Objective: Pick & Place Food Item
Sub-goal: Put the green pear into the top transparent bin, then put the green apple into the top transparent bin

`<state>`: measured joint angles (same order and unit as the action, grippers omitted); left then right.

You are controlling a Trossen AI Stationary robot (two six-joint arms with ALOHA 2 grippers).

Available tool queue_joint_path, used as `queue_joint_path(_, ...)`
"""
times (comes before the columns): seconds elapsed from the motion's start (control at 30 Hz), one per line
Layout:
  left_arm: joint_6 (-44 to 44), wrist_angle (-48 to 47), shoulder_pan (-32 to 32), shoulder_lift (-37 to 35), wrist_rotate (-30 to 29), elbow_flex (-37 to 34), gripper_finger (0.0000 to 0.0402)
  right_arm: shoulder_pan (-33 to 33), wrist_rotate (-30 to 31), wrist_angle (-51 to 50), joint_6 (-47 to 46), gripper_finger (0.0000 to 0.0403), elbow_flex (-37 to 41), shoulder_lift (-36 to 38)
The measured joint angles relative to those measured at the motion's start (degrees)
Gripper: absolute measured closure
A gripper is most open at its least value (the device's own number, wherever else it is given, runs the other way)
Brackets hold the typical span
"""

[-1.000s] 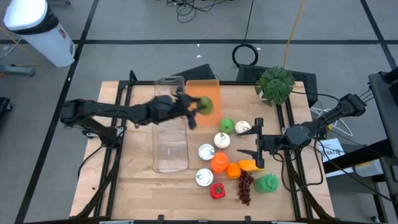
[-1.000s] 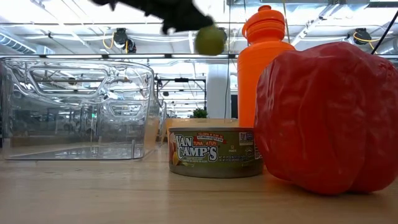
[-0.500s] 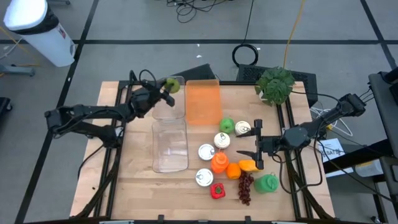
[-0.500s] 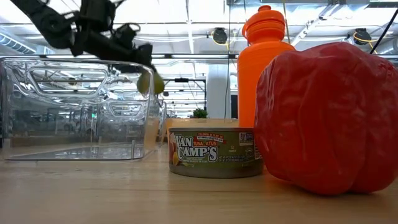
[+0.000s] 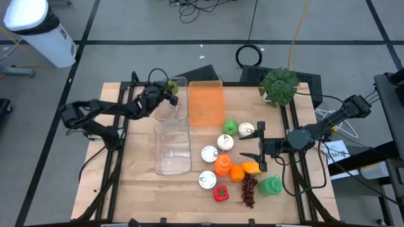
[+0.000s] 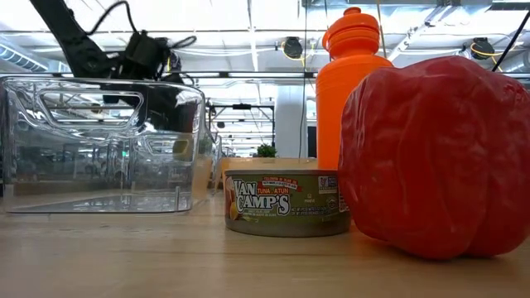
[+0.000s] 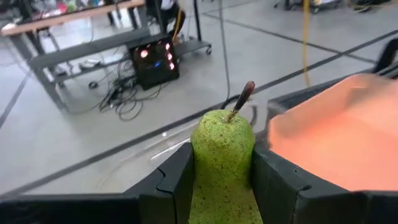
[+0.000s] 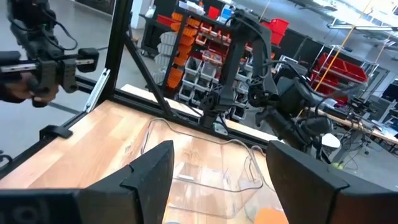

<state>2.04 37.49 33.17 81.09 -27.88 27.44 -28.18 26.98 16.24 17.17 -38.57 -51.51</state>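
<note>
My left gripper (image 5: pixel 166 91) is shut on a speckled green pear (image 5: pixel 172 87) over the far clear bin (image 5: pixel 178 112). In the low view the pear (image 6: pixel 180 147) shows through the near clear bin (image 6: pixel 99 145), below the dark gripper (image 6: pixel 153 64). The left wrist view has the pear (image 7: pixel 224 158) between both fingers. My right gripper (image 5: pixel 260 146) waits open at the table's right, next to the heap of food; its wrist view looks past its spread fingers (image 8: pixel 149 177) across the table. My left gripper pinches the pear by the two sides of its body (image 7: pixel 202 168), one finger (image 7: pixel 177 183) on each flank. The stem (image 7: pixel 242 98) points away from the wrist, along the fingers. The pear is lifted clear, off the bin's floor.
An orange bin (image 5: pixel 206 104) lies right of the far bin. Right of the near bin (image 5: pixel 172 148) sit a green apple (image 5: pixel 230 127), several cans (image 5: pixel 209 153), an orange bottle (image 5: pixel 222 164), grapes (image 5: pixel 249 191), a red pepper (image 5: pixel 220 193) and a green bottle (image 5: pixel 273 185). A plant (image 5: pixel 279 85) stands far right.
My left gripper has carried the pear from above the orange bin toward the table's left and far edge, over the far clear bin, and has come down. It has stayed shut on the pear throughout.
</note>
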Motion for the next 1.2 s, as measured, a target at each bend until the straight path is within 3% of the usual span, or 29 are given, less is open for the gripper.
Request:
queue_joint_path(0.37, 4.7, 3.5, 2.6, 7.4, 0.3, 0.0, 0.0266, 0.0, 0.0, -0.4, 0.0, 0.0169, 0.0, 0.0)
queue_joint_path(1.2, 13.3, -0.8, 3.5, 9.6, -5.7, 0.1, 0.0267, 0.0, 0.0, -1.2, -0.7, 0.0176, 0.0, 0.0)
